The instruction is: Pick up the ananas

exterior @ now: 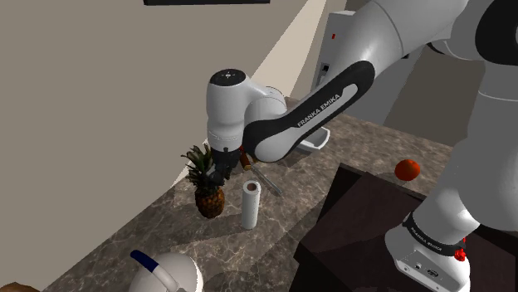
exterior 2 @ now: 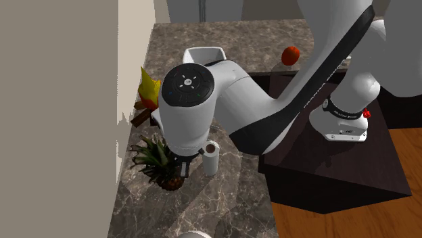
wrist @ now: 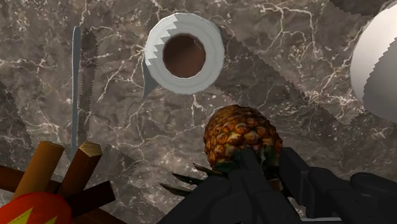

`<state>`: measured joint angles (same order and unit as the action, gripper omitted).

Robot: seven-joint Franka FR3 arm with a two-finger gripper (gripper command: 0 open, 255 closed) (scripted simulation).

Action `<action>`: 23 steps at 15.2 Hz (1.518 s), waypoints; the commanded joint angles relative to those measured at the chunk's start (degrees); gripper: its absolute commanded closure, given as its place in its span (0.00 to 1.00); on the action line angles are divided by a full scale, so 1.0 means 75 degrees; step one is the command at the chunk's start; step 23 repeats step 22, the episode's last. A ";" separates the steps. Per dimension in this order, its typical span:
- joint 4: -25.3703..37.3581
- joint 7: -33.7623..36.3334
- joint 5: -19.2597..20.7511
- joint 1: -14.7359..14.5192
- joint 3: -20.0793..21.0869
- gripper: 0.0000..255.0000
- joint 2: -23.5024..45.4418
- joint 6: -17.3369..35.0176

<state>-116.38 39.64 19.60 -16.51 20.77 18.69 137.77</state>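
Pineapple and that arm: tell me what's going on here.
The white Franka arm is working on the pineapple. Its black claw is shut on the fruit at the leafy crown end, with the body of the pineapple below the fingers. This is over a dark marble counter, right beside an upright paper towel roll. Whether the pineapple is clear of the counter or resting on it cannot be told.

We view the tabletop (exterior: 270, 245) from beside the stand (exterior: 353, 224), from steeper overhead, and closely along the hand (wrist: 267, 164); all share the paper roll (exterior: 251, 205).
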 commanded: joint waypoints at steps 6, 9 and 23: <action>0.0024 -0.0041 -0.0044 0.0016 0.0018 1.00 -0.0047 -0.0068; 0.0090 -0.0165 -0.0197 0.0060 0.0083 1.00 -0.0244 -0.0307; 0.0471 -0.0579 -0.0693 0.0170 0.0249 1.00 -0.0880 -0.1240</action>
